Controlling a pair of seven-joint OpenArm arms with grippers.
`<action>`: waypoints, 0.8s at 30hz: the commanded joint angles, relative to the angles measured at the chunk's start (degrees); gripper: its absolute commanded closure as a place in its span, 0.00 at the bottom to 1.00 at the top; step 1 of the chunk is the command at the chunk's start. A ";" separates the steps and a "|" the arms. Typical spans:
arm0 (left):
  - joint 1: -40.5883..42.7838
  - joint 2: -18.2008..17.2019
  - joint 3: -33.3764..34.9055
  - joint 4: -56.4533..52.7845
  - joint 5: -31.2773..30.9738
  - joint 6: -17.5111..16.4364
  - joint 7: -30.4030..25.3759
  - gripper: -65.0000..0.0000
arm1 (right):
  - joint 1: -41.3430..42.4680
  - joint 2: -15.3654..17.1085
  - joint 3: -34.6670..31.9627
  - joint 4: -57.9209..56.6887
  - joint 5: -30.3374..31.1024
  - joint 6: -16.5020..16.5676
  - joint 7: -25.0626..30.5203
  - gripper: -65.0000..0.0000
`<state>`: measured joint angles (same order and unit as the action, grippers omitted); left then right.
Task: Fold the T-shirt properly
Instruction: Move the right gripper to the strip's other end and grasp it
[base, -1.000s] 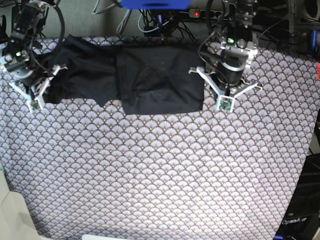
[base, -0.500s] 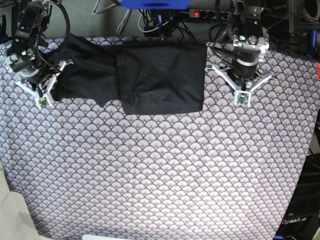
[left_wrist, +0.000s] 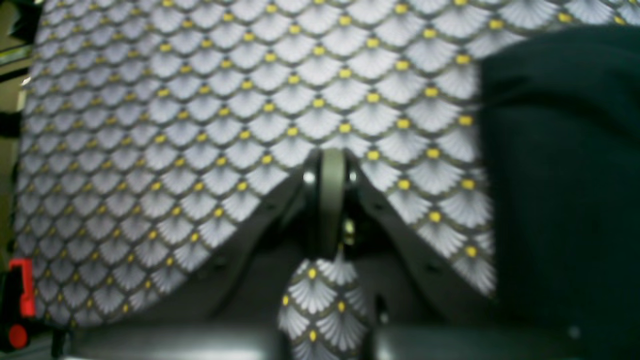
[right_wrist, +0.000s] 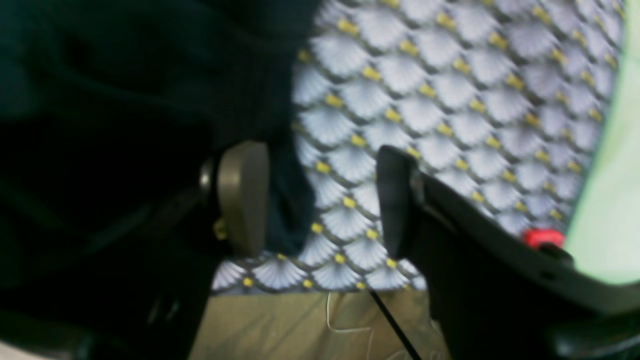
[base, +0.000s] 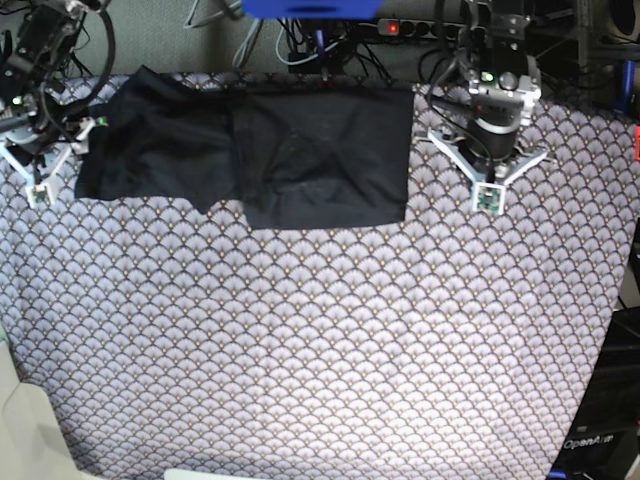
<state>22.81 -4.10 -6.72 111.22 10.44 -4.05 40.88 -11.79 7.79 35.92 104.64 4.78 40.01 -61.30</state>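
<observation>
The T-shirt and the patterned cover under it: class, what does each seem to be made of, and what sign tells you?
T-shirt: soft matte dark cloth, probably a cotton-like knit; it lies in limp folds and creases with no shine.
Tablecloth: thin fabric, likely woven or printed, grey-lilac fan scales with yellow dots; it lies flat and hangs over the table edge in the right wrist view.

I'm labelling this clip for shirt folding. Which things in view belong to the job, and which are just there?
Belongs to the job:
- T-shirt, partly folded
- left hand, shut, off the cloth
- right hand, open beside the shirt's edge

Just there:
- fan-patterned tablecloth
- cables and power strip behind the table
</observation>
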 joint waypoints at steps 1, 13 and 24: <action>-0.35 -0.08 0.00 1.18 0.07 0.32 -1.10 1.00 | 0.67 0.60 0.43 0.90 0.54 -0.01 0.77 0.45; 0.97 -0.08 -0.09 1.26 0.24 0.32 -1.10 1.00 | 0.85 5.97 0.69 -10.35 19.09 -0.01 -3.54 0.45; 1.32 -0.08 -0.09 1.26 0.60 0.32 -0.75 1.00 | 0.76 8.60 0.25 -15.28 27.27 -0.01 -3.19 0.45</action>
<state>24.12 -3.97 -6.70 111.24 10.72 -4.10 41.28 -11.29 15.40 35.83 88.44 30.96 40.01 -65.14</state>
